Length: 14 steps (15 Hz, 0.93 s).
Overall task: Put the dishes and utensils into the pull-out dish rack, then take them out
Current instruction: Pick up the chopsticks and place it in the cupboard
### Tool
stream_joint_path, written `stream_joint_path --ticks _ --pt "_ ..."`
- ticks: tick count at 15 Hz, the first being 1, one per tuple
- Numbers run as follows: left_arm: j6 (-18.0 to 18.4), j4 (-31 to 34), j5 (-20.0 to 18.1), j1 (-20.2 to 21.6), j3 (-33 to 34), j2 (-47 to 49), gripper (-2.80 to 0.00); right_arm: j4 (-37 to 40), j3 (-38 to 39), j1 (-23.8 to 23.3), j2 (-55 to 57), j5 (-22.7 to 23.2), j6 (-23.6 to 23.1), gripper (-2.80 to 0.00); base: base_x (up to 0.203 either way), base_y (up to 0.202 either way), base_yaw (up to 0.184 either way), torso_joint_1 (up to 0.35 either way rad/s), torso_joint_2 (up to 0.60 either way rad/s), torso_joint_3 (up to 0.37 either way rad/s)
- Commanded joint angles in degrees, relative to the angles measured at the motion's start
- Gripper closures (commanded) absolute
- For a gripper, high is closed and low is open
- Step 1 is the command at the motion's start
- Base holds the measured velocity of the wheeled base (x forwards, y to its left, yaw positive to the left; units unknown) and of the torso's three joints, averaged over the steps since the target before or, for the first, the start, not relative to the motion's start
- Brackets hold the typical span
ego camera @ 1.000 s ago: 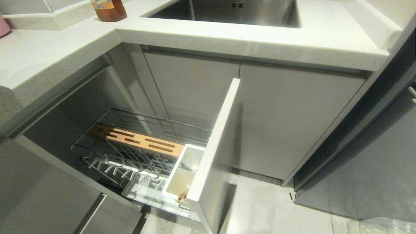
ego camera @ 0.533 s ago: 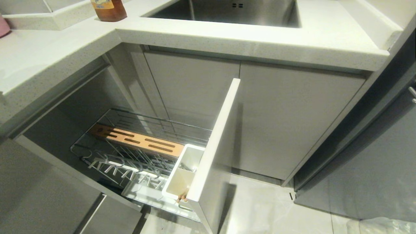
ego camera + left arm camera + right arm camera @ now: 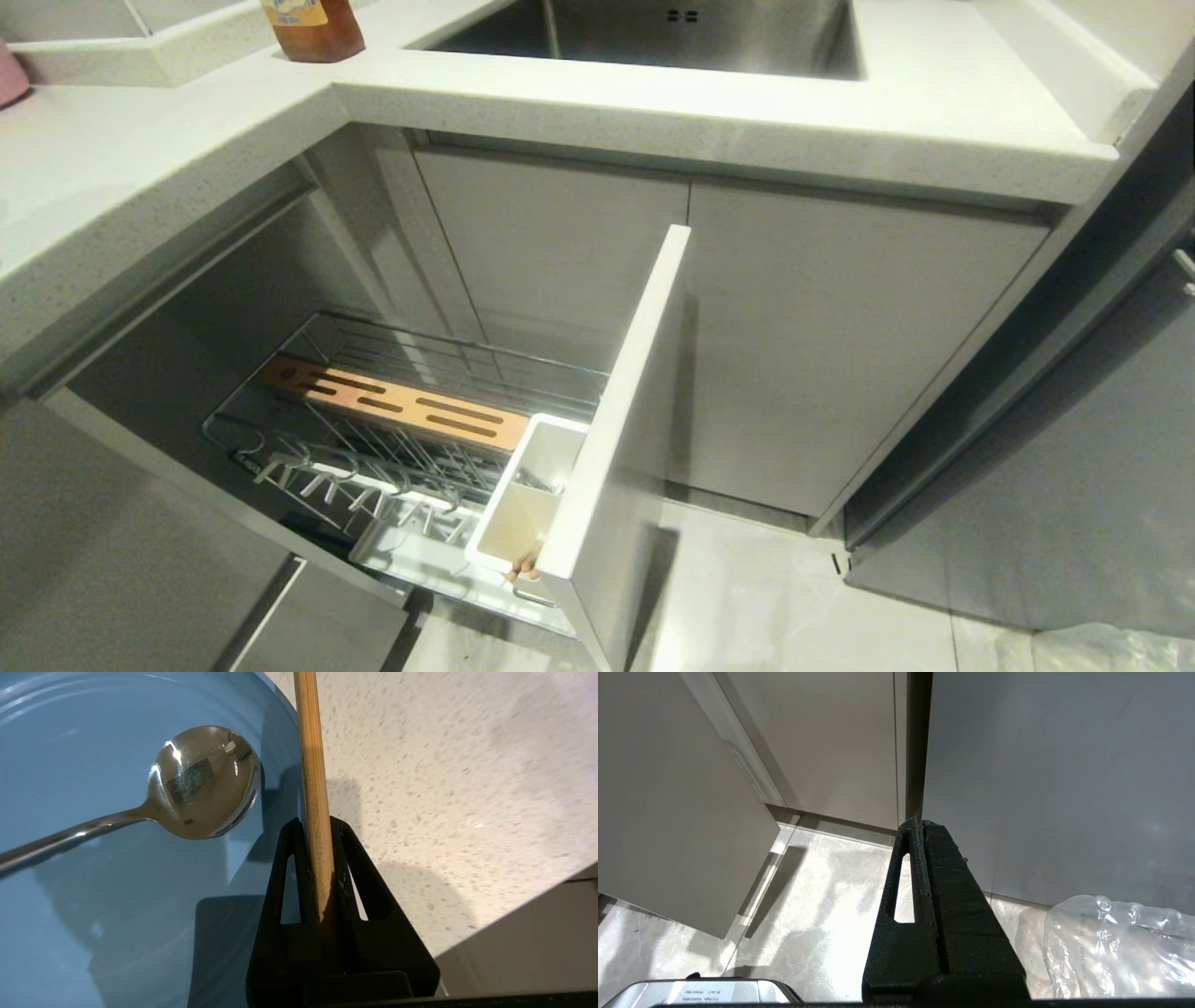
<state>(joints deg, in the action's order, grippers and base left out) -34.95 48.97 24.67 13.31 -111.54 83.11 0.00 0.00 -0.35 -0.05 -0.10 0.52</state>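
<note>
My left gripper (image 3: 317,826) is shut on a single light-wood chopstick (image 3: 314,788), which runs straight out past its fingertips. It hovers over the edge of the light-blue plate (image 3: 93,882), where the plate meets the speckled countertop (image 3: 444,765). A metal spoon (image 3: 203,781) lies in the plate. In the head view the pull-out dish rack (image 3: 401,439) stands open, showing its wood strip (image 3: 401,406), white utensil box (image 3: 523,504) and front panel (image 3: 607,448). No dishes stand in it. Wood-coloured tips (image 3: 523,563) show at the box's near end. My right gripper (image 3: 920,823) is shut and empty, low by the cabinet fronts.
An orange bottle (image 3: 313,28) stands on the counter beside the steel sink (image 3: 653,33). One closed cabinet door sits right of the rack's front panel. A clear plastic bag (image 3: 1120,947) lies on the pale floor tiles (image 3: 822,896).
A grey blurred shape at the left edge of the head view has slid out of the picture. The rack and counter have not moved.
</note>
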Motion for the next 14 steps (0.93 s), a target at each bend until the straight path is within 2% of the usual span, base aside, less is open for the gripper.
stream_joint_path --ticks 1,7,14 --pt "-0.1 0.3 0.1 -0.1 0.7 2.7 0.0 0.0 0.0 0.0 0.0 0.0 0.0 0.0 0.0 0.0 0.0 0.0 0.0 0.0" --pt "0.3 0.4 0.0 -0.3 1.1 6.2 0.0 0.0 0.0 0.0 0.0 0.0 0.0 0.0 0.0 0.0 0.0 0.0 0.0 0.0" --pt "0.2 0.3 0.2 -0.3 0.6 3.1 0.0 0.0 0.0 0.0 0.0 0.0 0.0 0.0 0.0 0.0 0.0 0.0 0.0 0.0"
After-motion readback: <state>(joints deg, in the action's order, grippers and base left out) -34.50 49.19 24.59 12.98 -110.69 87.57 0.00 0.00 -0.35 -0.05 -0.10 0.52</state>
